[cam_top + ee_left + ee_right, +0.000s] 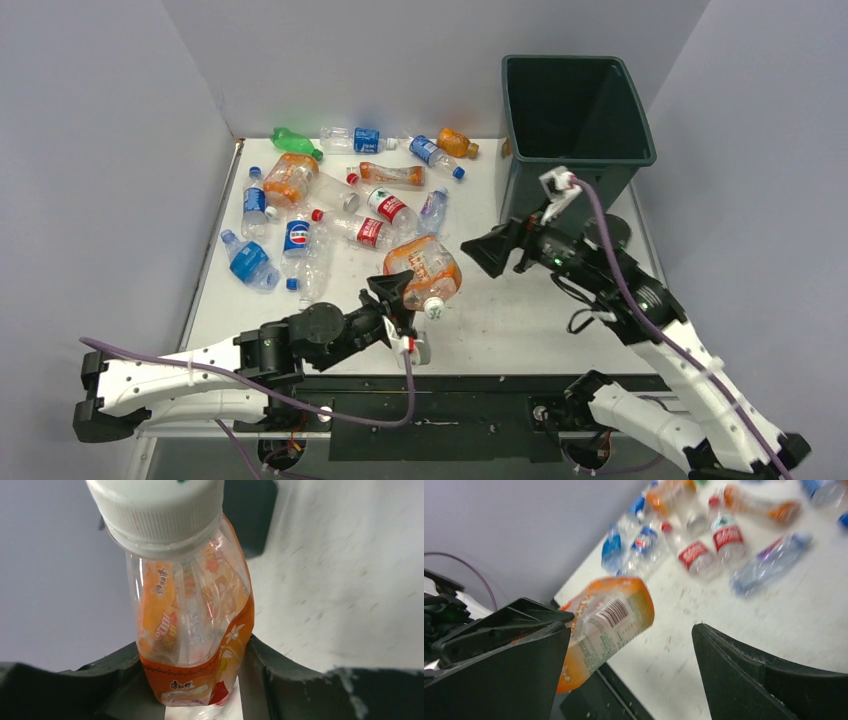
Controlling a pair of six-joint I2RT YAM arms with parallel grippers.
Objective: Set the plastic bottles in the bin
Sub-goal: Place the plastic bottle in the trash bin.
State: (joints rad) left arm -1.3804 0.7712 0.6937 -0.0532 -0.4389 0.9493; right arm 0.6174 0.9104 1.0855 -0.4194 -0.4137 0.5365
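Observation:
My left gripper (398, 288) is shut on a crumpled orange-labelled bottle (425, 268) with a white cap and holds it above the table's front middle. In the left wrist view the bottle (192, 625) sits squeezed between both fingers, cap nearest the camera. My right gripper (488, 256) is open and empty, a little right of that bottle, pointing at it; the right wrist view shows the bottle (606, 625) beyond its left finger. The dark green bin (572, 120) stands at the back right. Several other bottles (340, 200) lie scattered over the back left of the table.
Grey walls close in the table on the left, back and right. The table's front edge and a dark rail run below the held bottle. Purple cables trail from both arms.

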